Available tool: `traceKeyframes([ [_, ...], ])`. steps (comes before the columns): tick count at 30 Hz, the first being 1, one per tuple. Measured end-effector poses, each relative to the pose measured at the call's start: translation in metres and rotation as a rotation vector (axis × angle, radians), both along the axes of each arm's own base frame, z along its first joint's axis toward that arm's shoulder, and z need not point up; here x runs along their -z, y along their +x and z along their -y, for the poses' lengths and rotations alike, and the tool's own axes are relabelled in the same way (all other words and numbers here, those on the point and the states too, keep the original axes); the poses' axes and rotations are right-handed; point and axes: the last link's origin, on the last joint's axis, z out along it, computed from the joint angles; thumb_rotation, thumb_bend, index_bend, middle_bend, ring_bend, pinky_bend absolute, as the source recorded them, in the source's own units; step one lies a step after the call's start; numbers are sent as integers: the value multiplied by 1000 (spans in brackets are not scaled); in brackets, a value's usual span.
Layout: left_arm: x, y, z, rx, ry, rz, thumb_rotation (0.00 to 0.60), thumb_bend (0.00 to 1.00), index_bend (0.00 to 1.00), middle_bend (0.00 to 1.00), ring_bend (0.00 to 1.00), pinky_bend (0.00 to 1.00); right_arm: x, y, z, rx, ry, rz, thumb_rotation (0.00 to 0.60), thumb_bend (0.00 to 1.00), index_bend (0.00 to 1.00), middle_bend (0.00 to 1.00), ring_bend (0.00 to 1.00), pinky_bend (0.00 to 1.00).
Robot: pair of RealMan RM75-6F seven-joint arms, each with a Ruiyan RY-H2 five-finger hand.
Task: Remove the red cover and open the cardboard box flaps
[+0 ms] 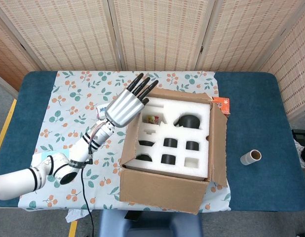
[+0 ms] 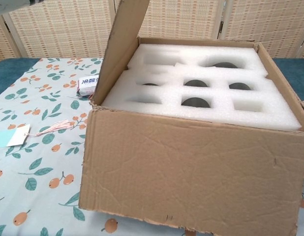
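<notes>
Nearest the robot, the cardboard box sits on the floral tablecloth, its front wall facing the chest camera. Inside it a white foam insert with dark cut-out pockets lies exposed. At the box's left edge the left flap stands nearly upright. From the head view, the left hand lies flat against that flap's outer side, fingers stretched out straight and slightly apart, holding the flap, with the forearm angled down to the lower left. Beyond the hand, a small white tube box lies on the cloth. Off to the right a cardboard roll stands on the blue table.
</notes>
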Motion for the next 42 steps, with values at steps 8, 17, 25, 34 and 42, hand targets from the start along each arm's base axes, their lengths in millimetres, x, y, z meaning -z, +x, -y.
traceKeyframes([
  [8, -17, -15, -15, -58, 28, 33, 600, 1000, 513, 33, 0, 0, 2, 0, 2, 8, 4, -4, 395, 872, 409, 0, 0, 0],
  [17, -39, -45, -34, -176, 77, 60, 600, 1000, 498, 33, 0, 0, 5, 1, 5, 17, 12, -10, 394, 874, 409, 0, 0, 0],
  [25, -55, -69, -38, -237, 100, 90, 600, 1000, 465, 33, 0, 0, 7, 1, 6, 23, 13, -14, 394, 875, 409, 0, 0, 0],
  [34, -78, -105, -36, -327, 139, 123, 600, 1000, 312, 33, 0, 0, 9, 1, 8, 33, 19, -28, 395, 874, 402, 0, 0, 0],
  [42, -88, -145, -4, -449, 1, 204, 600, 600, 0, 4, 0, 0, 15, 1, 12, 73, 2, -104, 404, 875, 349, 0, 0, 0],
])
